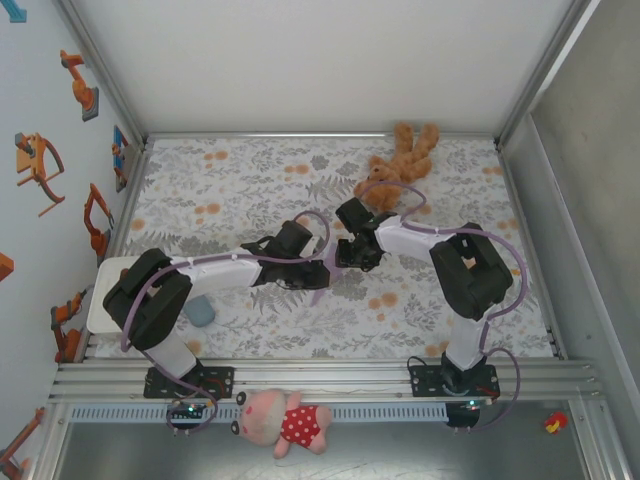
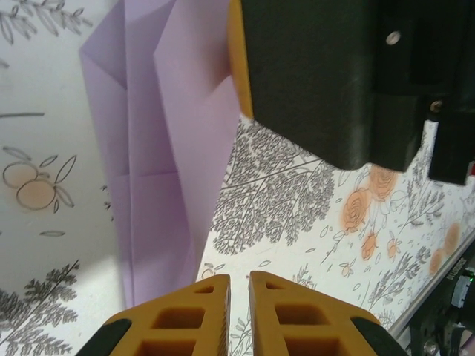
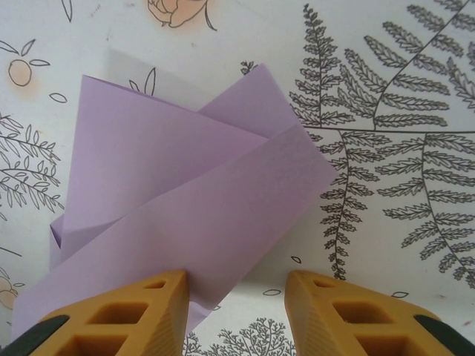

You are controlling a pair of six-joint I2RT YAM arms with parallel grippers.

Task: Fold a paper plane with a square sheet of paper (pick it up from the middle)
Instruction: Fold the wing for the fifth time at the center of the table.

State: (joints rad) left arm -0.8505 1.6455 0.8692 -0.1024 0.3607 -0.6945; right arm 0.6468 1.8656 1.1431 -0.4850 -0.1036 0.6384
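Note:
The pale lilac sheet of paper (image 3: 185, 193) lies partly folded on the floral table, with flaps overlapping at angles and creases showing. My right gripper (image 3: 237, 278) is open just above it. Its left finger (image 3: 141, 311) is over the sheet's near edge and its right finger (image 3: 349, 311) is over bare cloth. My left gripper (image 2: 239, 278) is slightly open with nothing between its fingers, just right of the paper (image 2: 156, 148). The right gripper's black body (image 2: 319, 74) hangs close ahead of it. From above, both grippers (image 1: 320, 262) (image 1: 352, 250) meet at the table's middle and cover most of the paper.
A brown teddy bear (image 1: 400, 165) lies at the back right. A small grey-blue pad (image 1: 200, 312) and a white tray (image 1: 103, 290) sit near the left arm's base. A pink pig toy (image 1: 285, 420) lies in front of the rail. Walls enclose the table.

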